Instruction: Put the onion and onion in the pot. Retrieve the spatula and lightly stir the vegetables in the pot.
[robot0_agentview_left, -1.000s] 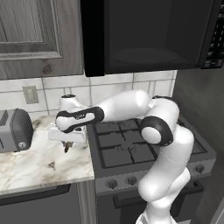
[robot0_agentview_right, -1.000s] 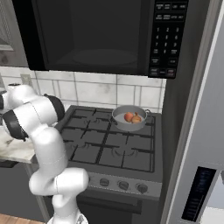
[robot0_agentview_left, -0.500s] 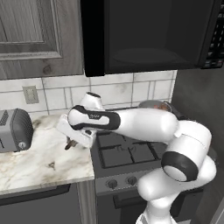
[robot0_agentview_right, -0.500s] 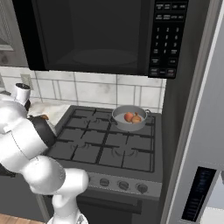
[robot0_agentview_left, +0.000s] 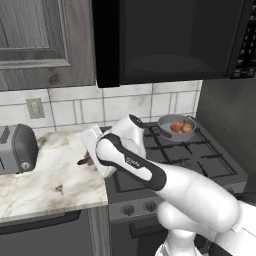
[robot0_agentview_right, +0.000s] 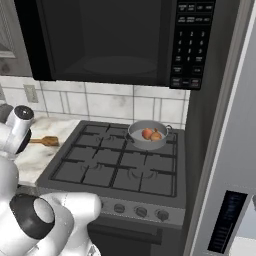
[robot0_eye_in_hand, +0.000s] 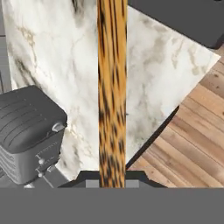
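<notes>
Claw: clenched on the spatula (robot0_eye_in_hand: 112, 87) handle, above the marble counter (robot0_agentview_left: 45, 180).
Onions (robot0_agentview_left: 181, 127): both in the pot (robot0_agentview_right: 148, 141) on the stove's rear burner.
Advice: carry level to pot, lower head gently, stir lightly.

Kitchen — gas stove (robot0_agentview_right: 117, 162); microwave (robot0_agentview_right: 110, 40); toaster (robot0_agentview_left: 16, 148); marble counter (robot0_agentview_left: 50, 187)

I count two onions (robot0_agentview_left: 175, 126) (robot0_agentview_left: 187, 127), both inside the one pot (robot0_agentview_left: 176, 121), which sits on the back right of the stove (robot0_agentview_left: 170, 155). I see one spatula (robot0_eye_in_hand: 112, 92), left of the stove over the one marble counter (robot0_agentview_left: 50, 175). One toaster (robot0_agentview_left: 16, 149) stands on that counter, far left of the stove. One microwave (robot0_agentview_right: 110, 40) hangs above the stove. One outlet (robot0_agentview_left: 35, 107) sits on the wall, left of the stove.
</notes>
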